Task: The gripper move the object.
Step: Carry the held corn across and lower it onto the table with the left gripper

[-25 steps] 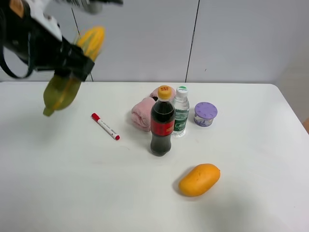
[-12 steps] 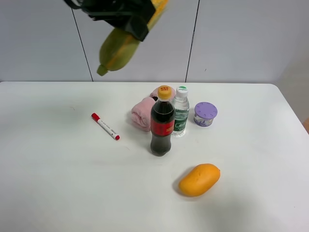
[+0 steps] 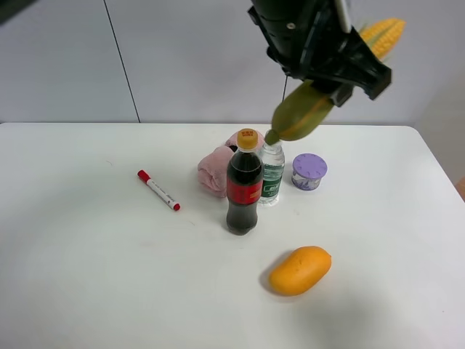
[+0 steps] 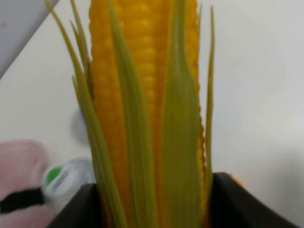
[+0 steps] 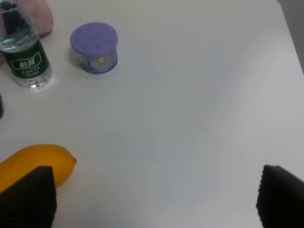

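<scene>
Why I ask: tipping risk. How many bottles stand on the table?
2. The cola bottle stands mid-table; the water bottle is just behind it, beside the pink cloth, its cap partly covered by the held corn. None seem hidden.

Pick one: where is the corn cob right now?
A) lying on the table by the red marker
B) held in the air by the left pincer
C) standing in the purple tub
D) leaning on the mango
B: the corn cob is gripped in the left pincer, clear of the table; the left wrist view shows it between the jaws.
</scene>
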Controlling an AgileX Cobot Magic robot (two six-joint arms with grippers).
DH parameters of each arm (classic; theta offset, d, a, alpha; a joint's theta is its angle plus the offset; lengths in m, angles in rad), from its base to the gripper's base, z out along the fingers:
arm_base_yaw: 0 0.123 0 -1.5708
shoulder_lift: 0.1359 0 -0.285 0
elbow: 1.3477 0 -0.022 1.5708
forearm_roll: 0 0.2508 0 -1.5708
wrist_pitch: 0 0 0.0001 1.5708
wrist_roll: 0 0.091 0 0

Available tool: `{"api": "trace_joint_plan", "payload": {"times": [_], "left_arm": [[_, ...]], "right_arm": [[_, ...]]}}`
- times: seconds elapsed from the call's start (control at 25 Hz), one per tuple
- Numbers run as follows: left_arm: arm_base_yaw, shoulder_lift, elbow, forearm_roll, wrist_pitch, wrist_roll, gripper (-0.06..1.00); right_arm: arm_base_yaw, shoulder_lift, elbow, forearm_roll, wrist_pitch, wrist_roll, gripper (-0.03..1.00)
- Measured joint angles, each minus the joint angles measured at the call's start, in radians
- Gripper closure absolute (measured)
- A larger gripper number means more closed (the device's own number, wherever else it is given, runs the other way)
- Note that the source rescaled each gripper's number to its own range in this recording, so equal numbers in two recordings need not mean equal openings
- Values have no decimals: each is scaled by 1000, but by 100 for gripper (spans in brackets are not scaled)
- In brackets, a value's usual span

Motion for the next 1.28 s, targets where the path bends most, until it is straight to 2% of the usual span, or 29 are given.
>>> {"api": "trace_joint_plan", "payload": {"times": [0.12, 0.24, 0.6, 1.28], "left_arm": [[-36, 54, -57, -1, -34, 4, 94], [-56, 97, -72, -1, -121, 4, 94], [-57, 226, -72, -3, -298, 23, 94], [-57, 453, -72, 0, -351, 171, 94]], "right_arm": [[0, 0, 0, 0, 0, 0, -3], [0, 0, 0, 0, 0, 0, -3], [0, 0, 0, 0, 0, 0, -3], [0, 0, 0, 0, 0, 0, -3]]}}
